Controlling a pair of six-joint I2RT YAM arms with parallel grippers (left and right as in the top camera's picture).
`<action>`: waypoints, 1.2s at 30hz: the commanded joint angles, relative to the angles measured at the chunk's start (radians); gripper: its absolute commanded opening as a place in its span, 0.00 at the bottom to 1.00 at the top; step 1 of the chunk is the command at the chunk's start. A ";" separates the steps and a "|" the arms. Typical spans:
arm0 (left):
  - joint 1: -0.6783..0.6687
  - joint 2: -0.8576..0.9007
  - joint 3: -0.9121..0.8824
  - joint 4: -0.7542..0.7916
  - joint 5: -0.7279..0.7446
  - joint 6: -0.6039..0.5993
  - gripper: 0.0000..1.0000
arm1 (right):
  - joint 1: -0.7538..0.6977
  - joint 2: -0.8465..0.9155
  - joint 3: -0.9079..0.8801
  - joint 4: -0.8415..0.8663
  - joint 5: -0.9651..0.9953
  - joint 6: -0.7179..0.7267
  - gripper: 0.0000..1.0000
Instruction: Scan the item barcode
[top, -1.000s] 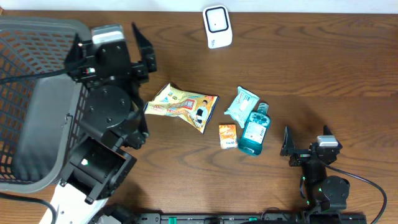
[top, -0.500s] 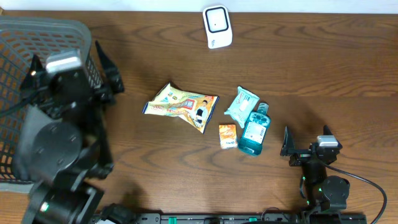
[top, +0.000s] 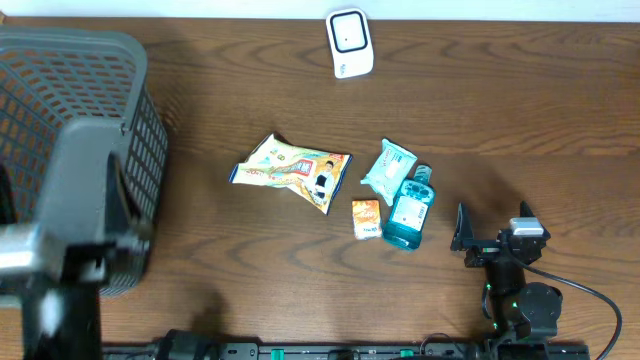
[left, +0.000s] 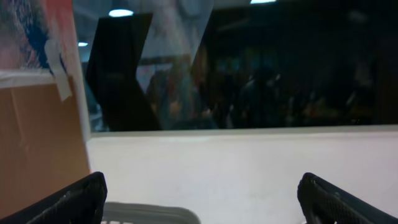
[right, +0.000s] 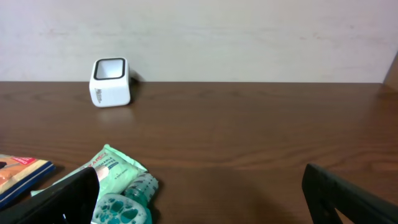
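Several items lie mid-table: a yellow snack bag (top: 293, 172), a green wipes pack (top: 388, 165), a teal bottle (top: 409, 212) and a small orange box (top: 367, 218). The white barcode scanner (top: 350, 42) stands at the far edge. My right gripper (top: 492, 226) rests open just right of the bottle, holding nothing. In the right wrist view the right gripper (right: 202, 199) faces the scanner (right: 111, 82), with the wipes pack (right: 115, 168) and bottle (right: 124, 208) at its left finger. The left gripper (left: 202, 200) is open and empty, aimed at a wall and window. Overhead, the left arm (top: 45, 300) is only a blur.
A large dark mesh basket (top: 60, 60) with a grey rim fills the left side of the table; its rim (left: 149, 213) shows low in the left wrist view. A cardboard panel (left: 37, 137) stands at that view's left. The right arm's cable (top: 590, 295) trails near the front edge.
The left arm has swung from beside the snack bag leftward over the basket. The right arm and the items have not moved.
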 joint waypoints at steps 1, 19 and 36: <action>0.055 -0.076 -0.006 -0.011 0.115 -0.095 0.98 | -0.004 -0.005 -0.001 -0.004 0.005 0.014 0.99; 0.219 -0.332 -0.006 -0.211 0.437 -0.213 0.98 | -0.004 -0.005 -0.001 0.005 0.035 -0.005 0.99; 0.164 -0.473 -0.089 -0.220 0.437 -0.213 0.98 | -0.004 -0.005 -0.001 -0.005 -0.003 0.138 0.99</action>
